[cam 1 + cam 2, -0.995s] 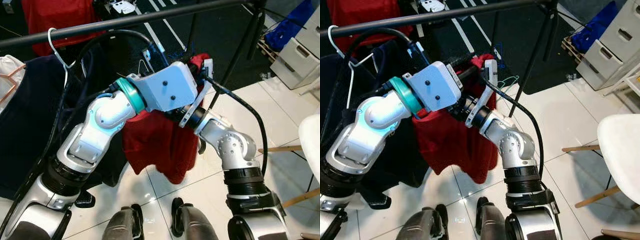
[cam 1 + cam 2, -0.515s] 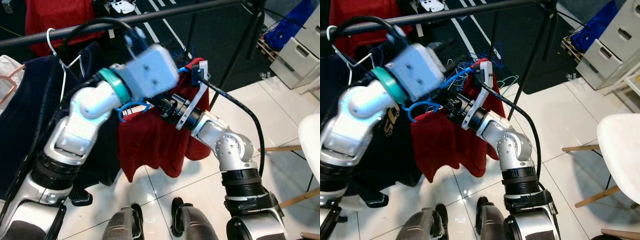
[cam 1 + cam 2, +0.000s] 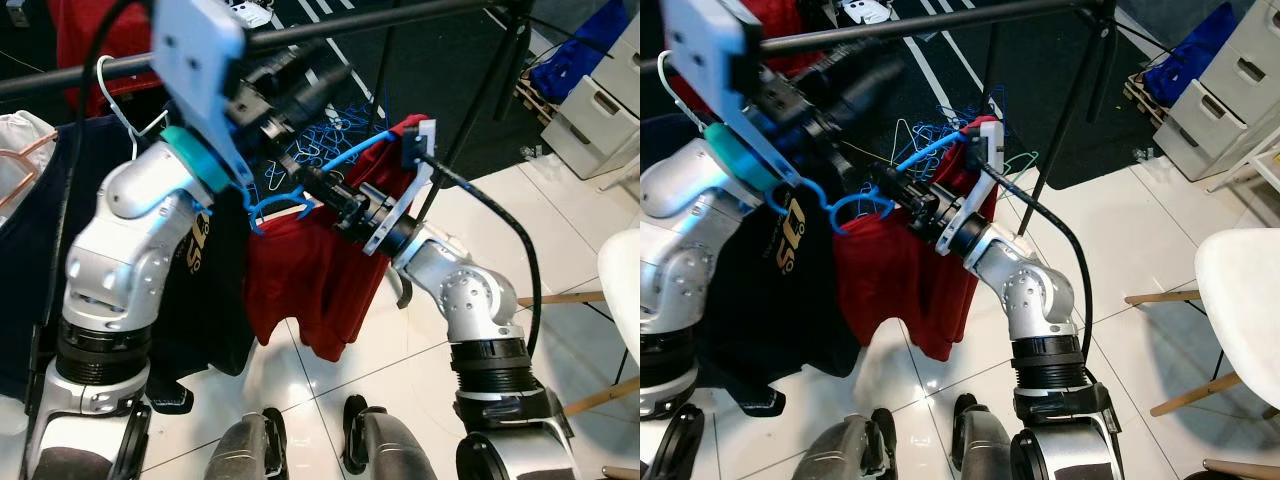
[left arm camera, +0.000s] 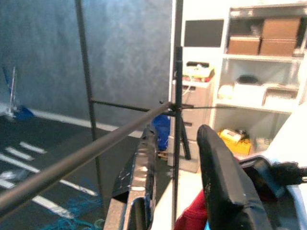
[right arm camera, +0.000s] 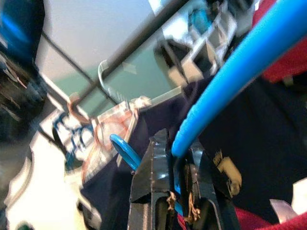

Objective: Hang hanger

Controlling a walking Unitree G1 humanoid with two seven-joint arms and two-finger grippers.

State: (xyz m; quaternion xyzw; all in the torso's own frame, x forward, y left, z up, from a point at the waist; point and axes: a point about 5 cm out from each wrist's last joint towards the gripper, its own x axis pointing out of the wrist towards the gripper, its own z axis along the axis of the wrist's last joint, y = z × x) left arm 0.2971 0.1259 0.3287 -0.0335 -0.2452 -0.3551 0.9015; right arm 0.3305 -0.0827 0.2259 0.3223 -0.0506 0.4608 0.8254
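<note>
from my left eye view i see the right gripper reaching up and across, its fingers pinching the blue hanger that carries a red shirt. the hanger sits below the black rail, not on it, its hook end curling beside my left forearm. the left gripper is raised up by the rail, blurred here. a dark shirt already hangs on a white hanger on the rail to the left, and a heap of blue hangers lies on the dark floor behind.

the right eye view gives me the same scene; off to the right stand a white chair and grey drawers on the white tiled floor.

in my left wrist view the two black fingers are spread apart with nothing between them, and the rail runs past just beyond their tips, slanting across.

in my right wrist view the fingers are pressed tight on the blue hanger's bar, which runs up and away. beyond it i make out the rail, the white hanger's hook and the dark shirt.
</note>
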